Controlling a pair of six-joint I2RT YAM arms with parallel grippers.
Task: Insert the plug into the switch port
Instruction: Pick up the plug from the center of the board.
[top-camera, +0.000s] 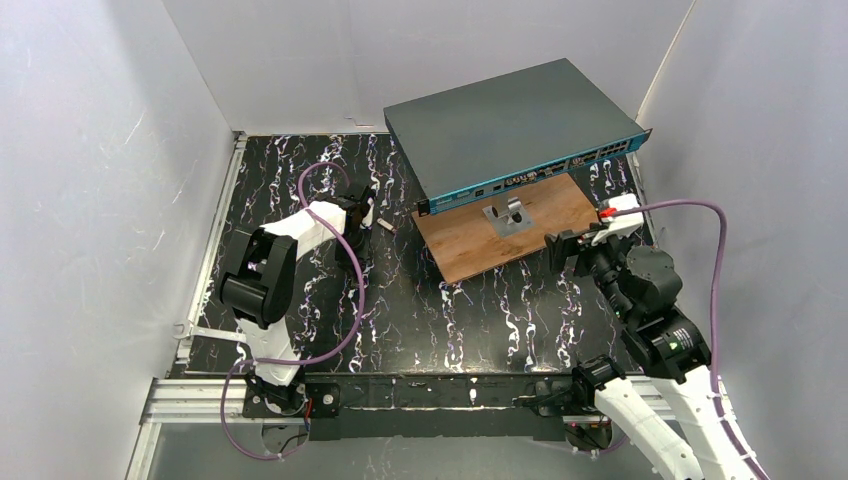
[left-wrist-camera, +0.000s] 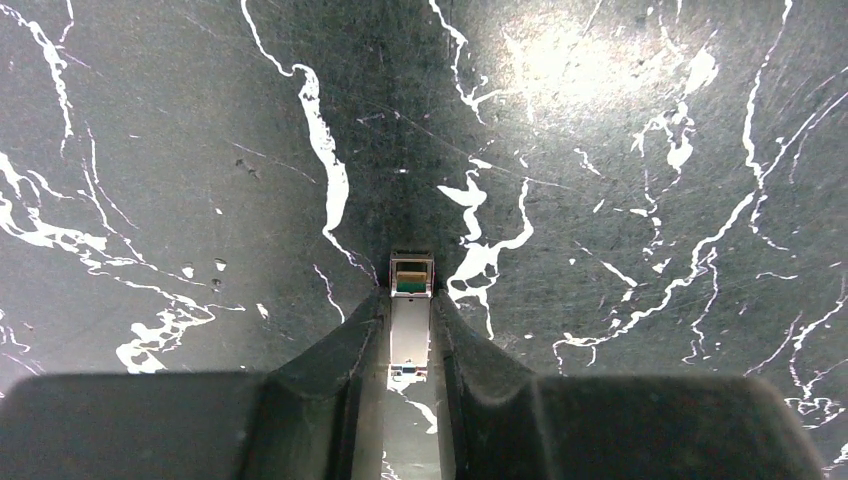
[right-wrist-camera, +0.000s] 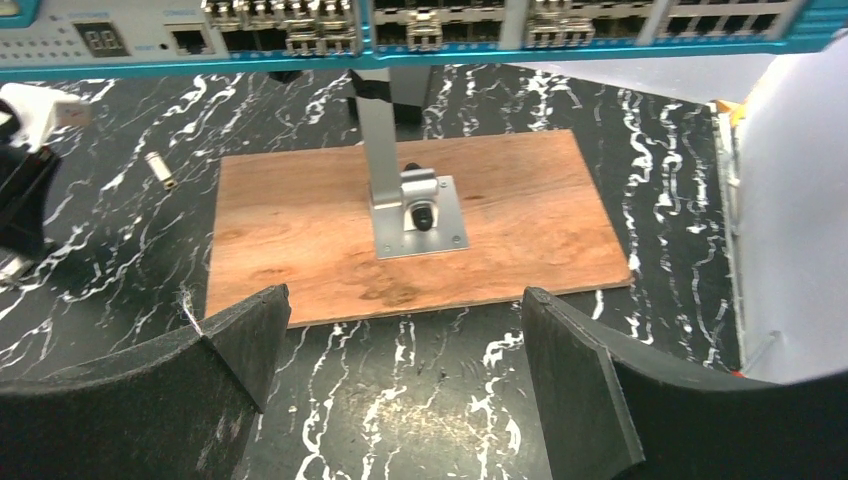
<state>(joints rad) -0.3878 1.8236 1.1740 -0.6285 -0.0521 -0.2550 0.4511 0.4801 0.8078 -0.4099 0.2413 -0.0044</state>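
The switch (top-camera: 510, 115) is a dark grey box whose teal front strip of sockets (right-wrist-camera: 420, 30) faces the arms; it stands raised above a wooden board. The plug (top-camera: 384, 226), a small silver metal piece, is held between the fingers of my left gripper (top-camera: 362, 205). From the left wrist, the plug (left-wrist-camera: 411, 300) shows in the narrow gap between the fingers (left-wrist-camera: 340, 350), its tip past them. The right wrist view shows another small piece lying free on the table. My right gripper (right-wrist-camera: 405, 310) stands wide open and empty before the board.
The brown wooden board (top-camera: 500, 235) carries a silver metal bracket (top-camera: 508, 215) under the switch's front. Purple cables loop round both arms (top-camera: 345, 300). White walls close in the left, back and right sides.
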